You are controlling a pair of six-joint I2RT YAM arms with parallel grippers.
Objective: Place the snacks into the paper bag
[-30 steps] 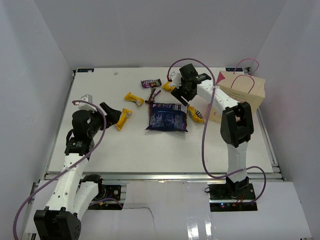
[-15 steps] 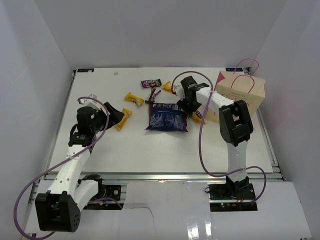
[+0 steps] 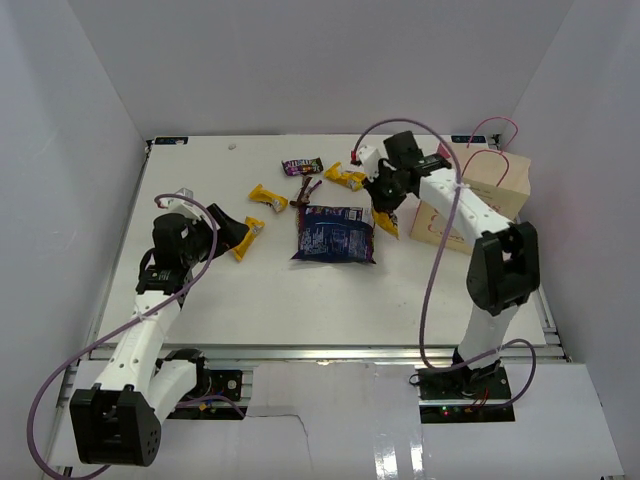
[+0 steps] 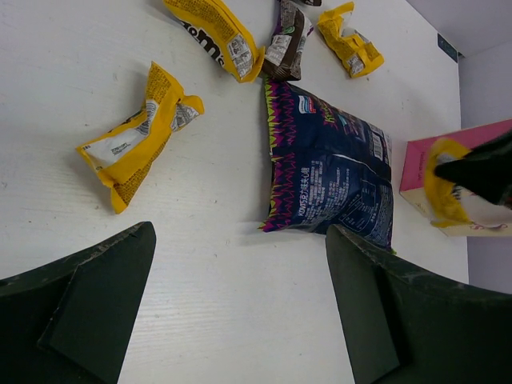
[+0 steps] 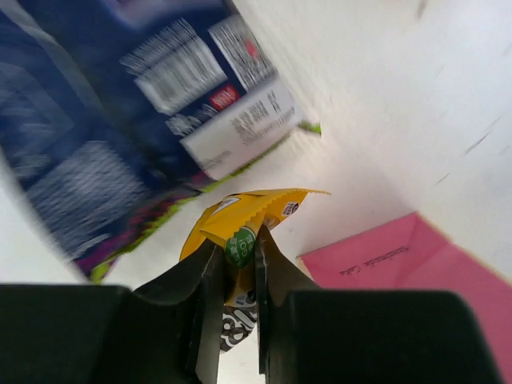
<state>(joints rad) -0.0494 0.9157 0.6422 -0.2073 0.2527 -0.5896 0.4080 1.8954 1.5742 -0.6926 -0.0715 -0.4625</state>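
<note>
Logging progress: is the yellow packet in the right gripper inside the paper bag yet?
Out. The right gripper is shut on the yellow packet, beside the paper bag.

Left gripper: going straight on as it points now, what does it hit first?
Most likely the dark-blue bag, lying ahead of the open left gripper, slightly off its centre line. A yellow packet lies nearer, to the other side. Tilt is unclear; it may touch the table first.

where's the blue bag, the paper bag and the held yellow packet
blue bag [image 3: 335, 233], top view, middle of its face
paper bag [image 3: 497, 187], top view, upper wall
held yellow packet [image 5: 254, 203], right wrist view, crimped top end
</note>
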